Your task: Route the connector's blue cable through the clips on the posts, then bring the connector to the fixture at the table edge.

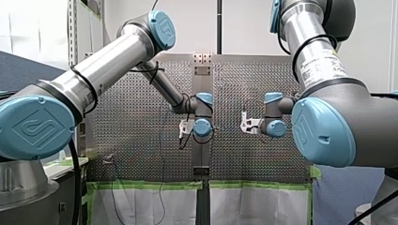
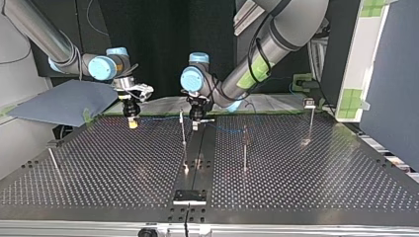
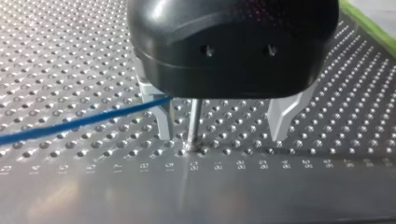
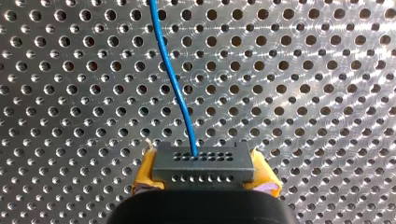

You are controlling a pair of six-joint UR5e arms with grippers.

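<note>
Firmly pinched: connector (image 4: 201, 161) sits between yellow pads (image 4: 145, 173) of right gripper (image 4: 203, 179), upper left of centre in top view, low over table (image 2: 306, 187). Connector dark grey, rectangular, two rows of small holes. Blue cable (image 4: 173, 88) leaves its face, thin, gently curved. Left gripper (image 3: 224, 123) fingers (image 3: 164, 122) spread astride post (image 3: 194, 123), gripping nothing; cable runs in beside one finger.

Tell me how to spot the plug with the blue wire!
Start at the perforated table; my right gripper hangs over its far side, at the top view's left. Between its yellow pads sits the connector: a dark block with tiny holes, the blue cable leaving it.
</note>
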